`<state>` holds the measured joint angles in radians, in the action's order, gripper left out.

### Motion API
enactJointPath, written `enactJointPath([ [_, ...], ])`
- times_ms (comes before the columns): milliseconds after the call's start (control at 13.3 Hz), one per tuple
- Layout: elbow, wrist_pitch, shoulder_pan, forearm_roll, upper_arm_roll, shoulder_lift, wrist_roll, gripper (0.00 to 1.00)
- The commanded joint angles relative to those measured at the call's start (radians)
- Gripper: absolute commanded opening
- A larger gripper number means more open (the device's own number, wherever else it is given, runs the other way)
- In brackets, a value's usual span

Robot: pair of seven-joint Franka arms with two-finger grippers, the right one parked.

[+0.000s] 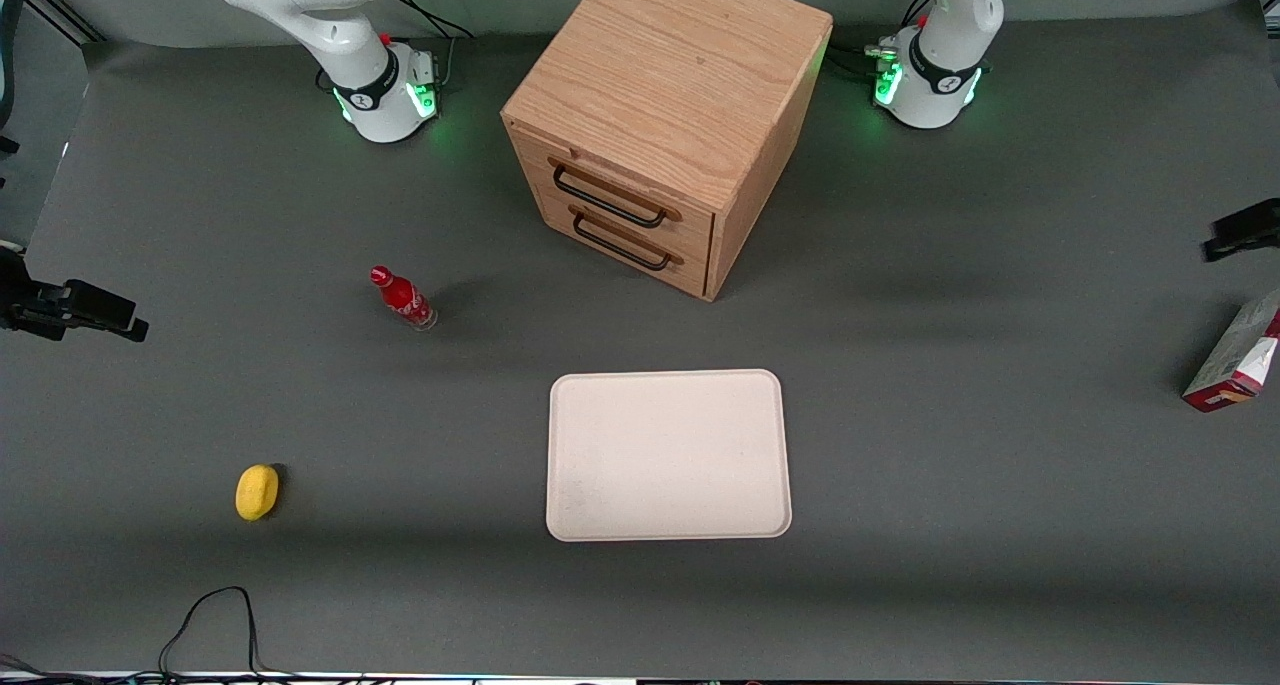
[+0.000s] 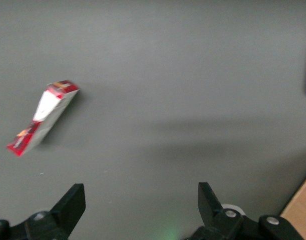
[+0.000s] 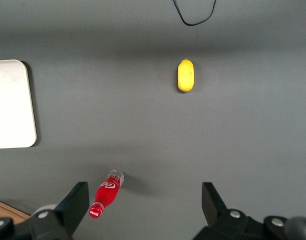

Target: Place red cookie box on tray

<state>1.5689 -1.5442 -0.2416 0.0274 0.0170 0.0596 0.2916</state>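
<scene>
The red cookie box [image 1: 1235,360] stands tilted on a narrow side at the working arm's end of the table, partly cut off by the picture's edge. It also shows in the left wrist view as a red and white box [image 2: 42,117]. My gripper [image 2: 141,200] hangs open above bare table, apart from the box, with nothing between its fingers [image 2: 72,202]. In the front view the gripper [image 1: 1240,233] is a dark shape near the box, a little farther from the camera. The cream-white tray [image 1: 668,455] lies in the middle of the table with nothing on it.
A wooden two-drawer cabinet [image 1: 660,115] stands farther from the camera than the tray. A small red bottle [image 1: 402,298] and a yellow lemon-like object [image 1: 257,491] sit toward the parked arm's end. A black cable [image 1: 210,615] loops at the near edge.
</scene>
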Motion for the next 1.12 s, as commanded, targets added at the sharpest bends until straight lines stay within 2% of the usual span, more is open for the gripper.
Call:
enactJointPath([
  [0,0.023,-0.043,-0.176,0.012,-0.009,0.006,0.206,1.00],
  [225,0.019,-0.128,-0.361,0.012,-0.009,0.063,0.383,1.00],
  [375,0.016,-0.180,-0.447,0.014,-0.009,0.092,0.432,1.00],
  [525,0.016,-0.201,-0.490,0.017,-0.009,0.103,0.455,1.00],
  [675,0.014,-0.214,-0.495,0.017,-0.009,0.120,0.596,1.00],
  [825,0.013,-0.226,-0.493,0.019,-0.009,0.140,0.804,1.00],
  [1050,0.014,-0.263,-0.493,0.060,-0.009,0.160,1.174,1.00],
])
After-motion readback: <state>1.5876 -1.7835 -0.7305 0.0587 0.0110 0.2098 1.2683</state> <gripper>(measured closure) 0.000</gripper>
